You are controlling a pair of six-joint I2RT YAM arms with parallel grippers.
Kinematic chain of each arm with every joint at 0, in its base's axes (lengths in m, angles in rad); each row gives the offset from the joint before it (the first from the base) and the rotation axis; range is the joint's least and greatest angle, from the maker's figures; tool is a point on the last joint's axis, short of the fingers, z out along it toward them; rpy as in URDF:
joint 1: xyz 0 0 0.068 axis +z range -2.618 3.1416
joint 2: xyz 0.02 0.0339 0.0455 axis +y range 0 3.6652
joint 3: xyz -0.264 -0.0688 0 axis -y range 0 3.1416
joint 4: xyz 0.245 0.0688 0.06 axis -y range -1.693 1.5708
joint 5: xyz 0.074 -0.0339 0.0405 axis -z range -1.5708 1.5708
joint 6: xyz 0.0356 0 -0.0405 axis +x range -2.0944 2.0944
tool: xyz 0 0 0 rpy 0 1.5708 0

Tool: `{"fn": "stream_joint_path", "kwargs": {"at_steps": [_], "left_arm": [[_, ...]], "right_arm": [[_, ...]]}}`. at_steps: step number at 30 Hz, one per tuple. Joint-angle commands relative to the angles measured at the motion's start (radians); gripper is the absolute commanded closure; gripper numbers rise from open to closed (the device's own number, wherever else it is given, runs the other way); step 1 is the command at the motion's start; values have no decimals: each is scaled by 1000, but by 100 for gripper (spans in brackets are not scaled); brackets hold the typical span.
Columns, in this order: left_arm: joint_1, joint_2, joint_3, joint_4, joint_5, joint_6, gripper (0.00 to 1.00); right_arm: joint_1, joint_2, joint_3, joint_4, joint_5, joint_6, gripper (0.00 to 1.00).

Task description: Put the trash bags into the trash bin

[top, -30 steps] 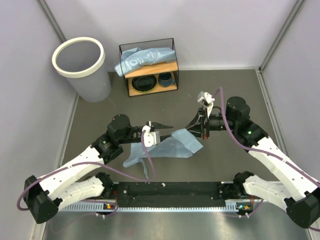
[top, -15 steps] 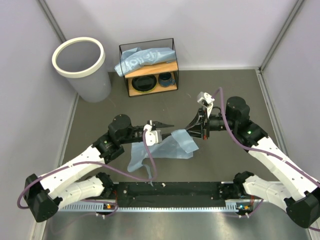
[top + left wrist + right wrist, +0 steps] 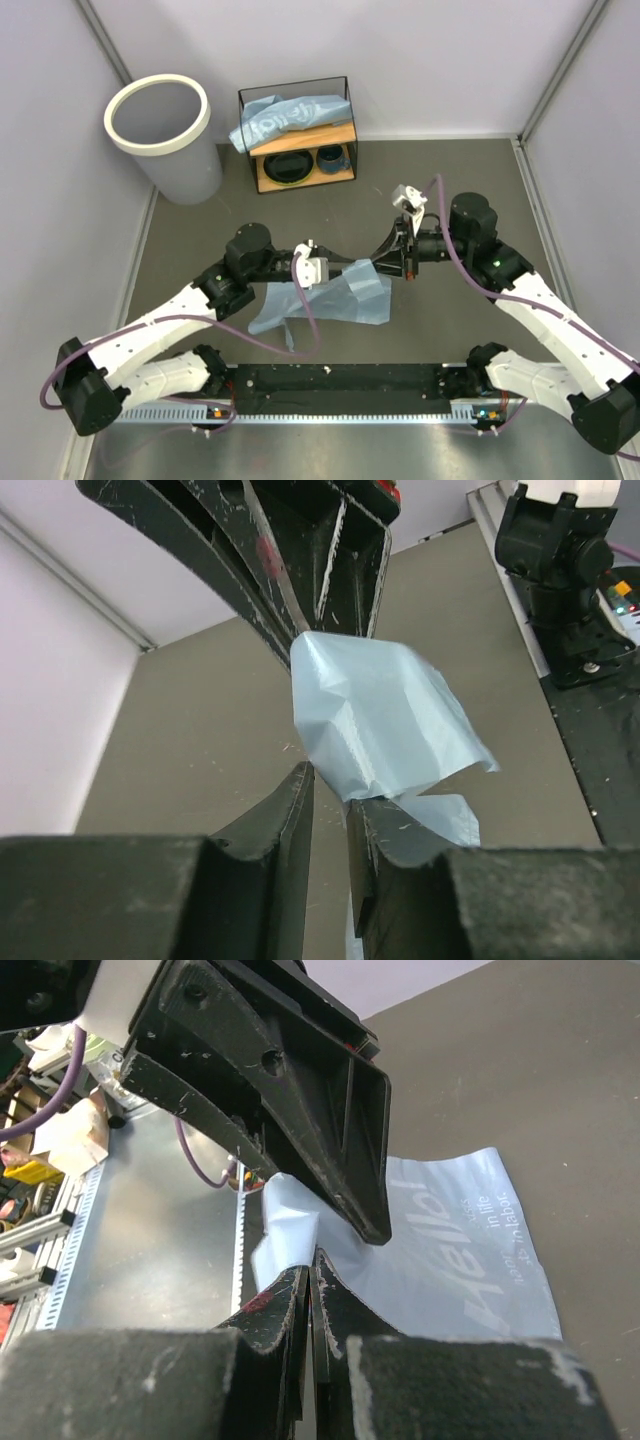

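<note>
R fingers (image 3: 308, 1265) were shut tight on the top edge of a blue trash bag (image 3: 330, 300). L fingers (image 3: 335, 263) were just beside them at the same edge, w/ a thin gap; can't tell if they touched it. The bag hung down b/w the 2 arms, its low end on the tabletop (image 3: 450, 180). Another blue bag (image 3: 285, 118) lay on top of the shelf (image 3: 320, 136) at the back. The trash bin (image 3: 192, 168) stood left of the shelf, well apart from both arms.

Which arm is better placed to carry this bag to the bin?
Left, probably: the trash bin stands far left, and the left gripper, jaws open, straddles an edge of the trash bag. The right gripper, shut on it, would reach across.
</note>
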Motion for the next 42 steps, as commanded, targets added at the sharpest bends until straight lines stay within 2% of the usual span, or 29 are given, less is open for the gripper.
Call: {"fn": "stream_joint_path", "kwargs": {"at_steps": [1,3,4,6,7,8,11,13,15,16,17,19,21,24,27,30,34,37,38,42], "left_arm": [[-7,35,56,46,19,-95,81],[-4,40,56,48,-13,-123,92],[-2,41,56,49,-39,-173,100],[4,41,61,43,-32,-229,100],[7,46,64,30,-33,-300,100],[7,44,67,23,-44,-348,100],[33,59,68,-12,-119,-589,100],[86,76,65,-24,-144,-763,100],[129,86,62,-56,-205,-876,100],[197,102,56,-67,-219,-1030,100],[235,118,47,-76,-216,-1116,100],[316,170,38,-141,-167,-1274,100],[334,194,47,-211,-153,-1301,100],[337,201,18,-167,-135,-1343,100],[337,202,21,-130,-131,-1372,100],[331,202,24,-118,-125,-1406,100],[302,188,33,-92,-128,-1407,100],[297,190,33,-103,-144,-1445,100],[297,191,35,-98,-145,-1449,100],[295,196,35,-49,-112,-1465,100]], "right_arm": [[12,21,24,40,-26,-11,100],[12,21,31,37,-22,-16,100],[12,23,37,37,-14,-17,100],[12,31,52,35,39,0,100],[6,41,57,37,50,30,96],[-18,73,63,48,61,55,77],[-101,174,98,77,92,153,50],[-141,214,132,77,116,213,45],[-181,244,152,49,185,237,40],[-190,250,153,11,203,253,39],[-199,253,158,-18,225,256,36],[-210,261,164,-116,274,248,35],[-212,248,134,-150,296,239,35],[-205,186,69,-155,256,244,40],[-137,127,51,-165,247,235,51],[-6,101,61,-170,292,198,54],[32,167,95,-167,323,195,55],[81,222,130,-162,311,185,69],[100,227,130,-161,313,181,71],[135,294,127,-150,326,178,70]]}}
